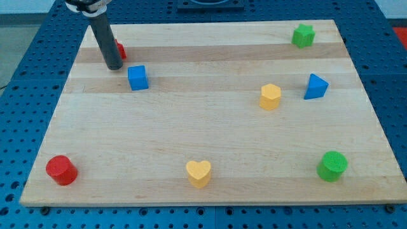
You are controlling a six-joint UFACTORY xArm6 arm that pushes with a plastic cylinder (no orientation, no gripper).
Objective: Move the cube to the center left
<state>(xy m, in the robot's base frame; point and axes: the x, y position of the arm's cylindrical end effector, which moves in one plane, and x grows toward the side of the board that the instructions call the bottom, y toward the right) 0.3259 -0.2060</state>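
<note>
The blue cube (137, 77) sits on the wooden board (203, 127) in the upper left part of the view. My tip (114, 67) rests on the board just to the cube's upper left, a small gap apart from it. The rod rises from there toward the view's top. A red block (120, 49) sits right behind the rod and is mostly hidden by it, so its shape cannot be made out.
A red cylinder (62, 170) is at the bottom left. A yellow heart (198, 173) is at the bottom centre. A yellow hexagonal block (270, 97), a blue triangular block (315, 86), a green star (304, 35) and a green cylinder (332, 165) lie on the right side.
</note>
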